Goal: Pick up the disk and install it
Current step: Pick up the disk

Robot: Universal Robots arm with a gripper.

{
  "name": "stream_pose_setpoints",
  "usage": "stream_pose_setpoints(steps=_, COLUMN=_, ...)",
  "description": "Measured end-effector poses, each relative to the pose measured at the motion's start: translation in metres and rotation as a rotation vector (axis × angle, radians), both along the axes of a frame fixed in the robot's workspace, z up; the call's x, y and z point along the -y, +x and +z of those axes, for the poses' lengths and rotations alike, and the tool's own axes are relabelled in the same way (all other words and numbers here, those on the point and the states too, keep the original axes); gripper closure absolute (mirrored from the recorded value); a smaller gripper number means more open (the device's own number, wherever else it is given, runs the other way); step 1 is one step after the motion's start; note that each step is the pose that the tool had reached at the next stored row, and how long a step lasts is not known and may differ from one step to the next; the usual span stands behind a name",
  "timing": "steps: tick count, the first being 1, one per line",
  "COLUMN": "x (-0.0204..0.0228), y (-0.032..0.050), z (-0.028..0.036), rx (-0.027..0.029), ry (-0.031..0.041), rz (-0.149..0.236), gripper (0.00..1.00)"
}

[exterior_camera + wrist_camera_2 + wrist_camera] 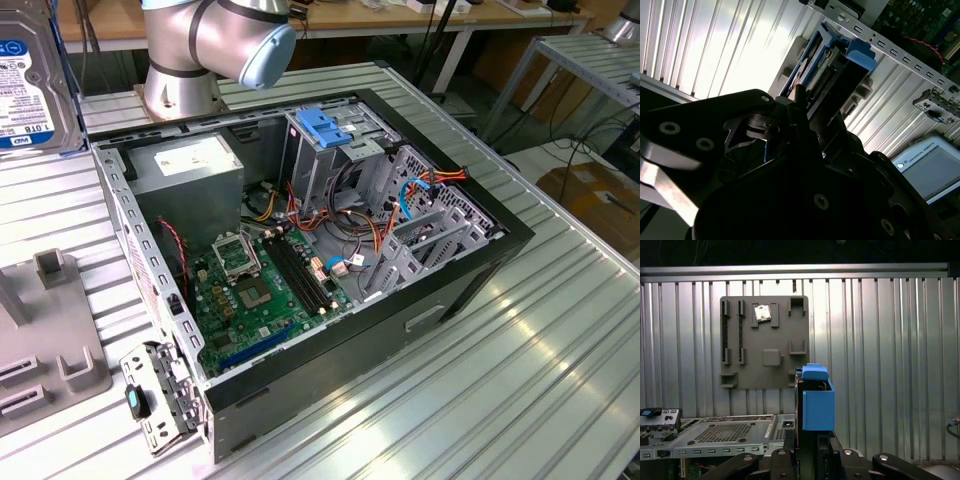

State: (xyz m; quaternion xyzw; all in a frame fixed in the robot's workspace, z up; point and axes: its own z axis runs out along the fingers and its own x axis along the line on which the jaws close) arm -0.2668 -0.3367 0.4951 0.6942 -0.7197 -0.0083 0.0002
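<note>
The disk [25,85], silver-grey with a blue-and-white label, hangs upright in the air at the exterior view's far left, above the grey fixture plate [45,360]. In the first wrist view the disk [816,400] is seen edge-on with its bright blue frame, rising out of my gripper [812,440], which is shut on it. The second wrist view has the disk [832,70] sticking out from between the black fingers [800,107], over the ribbed table. The open computer case [480,265] lies to the exterior view's right of the disk.
Inside the case are a green motherboard [265,295], a grey power supply box [190,165] and a drive cage topped by a blue bracket [325,125]. The arm's base [195,60] stands behind the case. A loose metal bracket [160,400] leans at the case's near corner.
</note>
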Motion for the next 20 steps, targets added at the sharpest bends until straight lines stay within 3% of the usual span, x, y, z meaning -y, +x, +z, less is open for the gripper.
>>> stream_pose_setpoints(steps=20, x=0.0, y=0.0251, z=0.0, rx=0.0, ry=0.0, rz=0.0, gripper=0.65)
